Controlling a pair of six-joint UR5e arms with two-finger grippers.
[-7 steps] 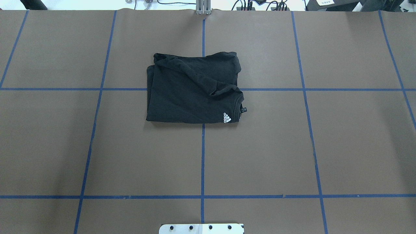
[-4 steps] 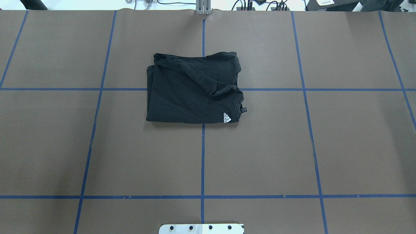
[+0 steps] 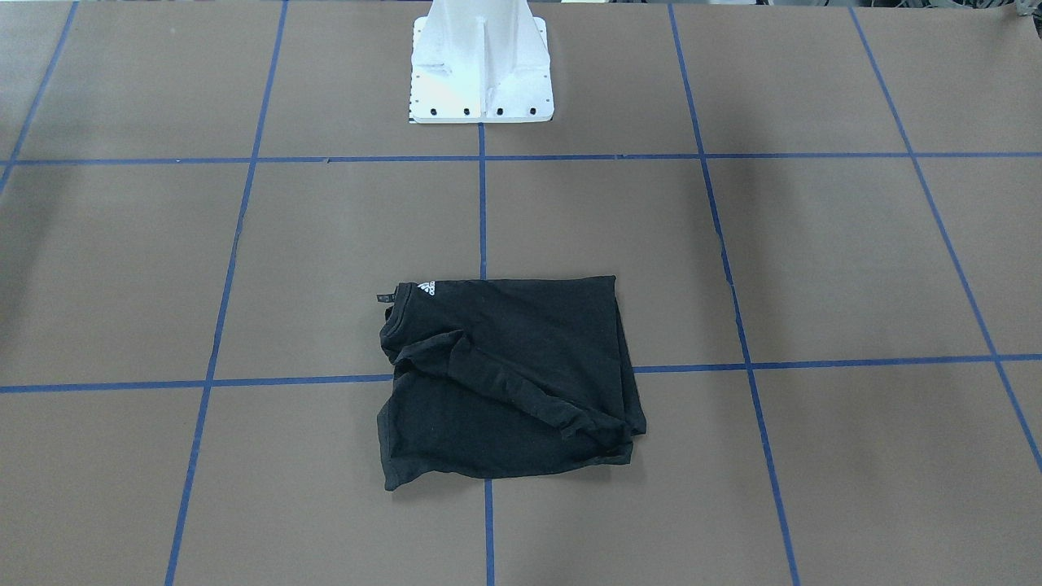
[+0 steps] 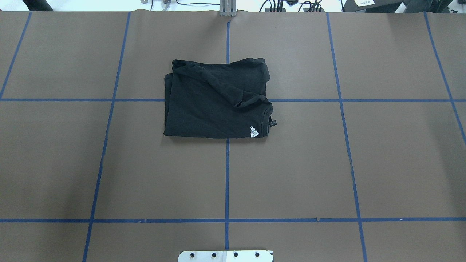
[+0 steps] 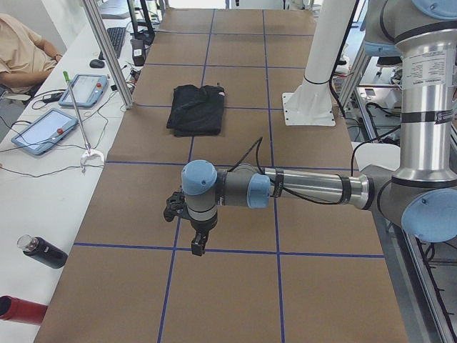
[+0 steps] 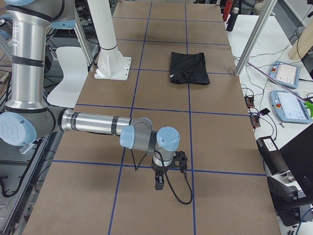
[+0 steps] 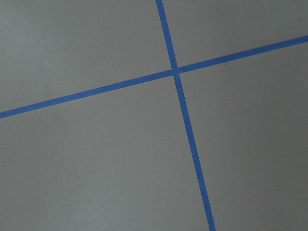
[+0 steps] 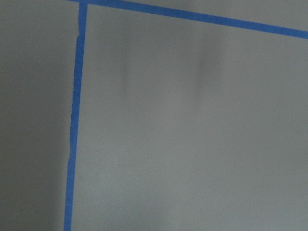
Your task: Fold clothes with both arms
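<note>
The black T-shirt (image 4: 214, 102) lies folded into a rough rectangle on the brown table, over the centre blue tape line. Its small white logo (image 4: 254, 131) shows at the near right corner by the collar; the front print is hidden. It also shows in the front-facing view (image 3: 505, 382) and both side views (image 5: 196, 108) (image 6: 189, 68). My left gripper (image 5: 198, 246) hangs well above bare table far from the shirt, seen only in the left side view. My right gripper (image 6: 159, 185) does the same at the other end. I cannot tell whether either is open or shut.
The white pedestal base (image 3: 480, 65) stands at the robot's side of the table. Aluminium posts (image 5: 107, 50) (image 6: 254, 34) rise at the far edge. Tablets (image 5: 43, 132), a dark bottle (image 5: 43, 251) and a seated operator (image 5: 21, 50) are beyond it.
</note>
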